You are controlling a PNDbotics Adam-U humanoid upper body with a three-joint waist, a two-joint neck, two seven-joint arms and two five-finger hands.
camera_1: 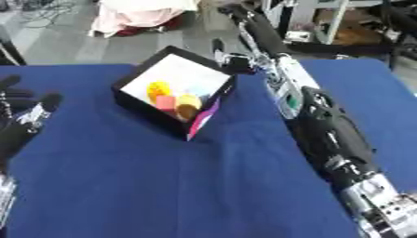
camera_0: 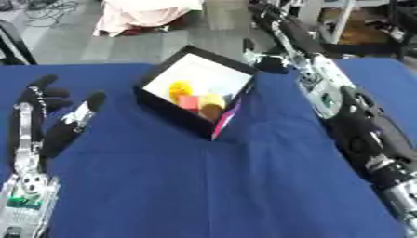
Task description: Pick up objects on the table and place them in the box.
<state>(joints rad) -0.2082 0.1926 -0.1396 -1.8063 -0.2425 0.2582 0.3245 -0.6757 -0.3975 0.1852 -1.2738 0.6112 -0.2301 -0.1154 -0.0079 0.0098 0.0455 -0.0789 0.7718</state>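
Note:
A black box (camera_0: 163, 104) with a white inside stands at the back middle of the blue table, turned corner-on to me. In it lie a yellow object (camera_0: 179, 88), a red cube (camera_0: 189, 102) and a yellow-brown object (camera_0: 211, 106). A pink flap (camera_0: 224, 122) hangs at the box's near corner. My left hand (camera_0: 36, 121) is held open above the table at the left edge, fingers up, well apart from the box. My right arm stretches up the table's right side, and its hand (camera_1: 238, 60) is by the box's far right corner. How that hand is set is not clear.
The blue cloth (camera_0: 204, 186) covers the whole table. Behind the table's far edge, on the grey floor, lie a pink cloth (camera_0: 146, 14) and some cables (camera_0: 49, 9). Metal frames (camera_1: 313, 18) stand at the back right.

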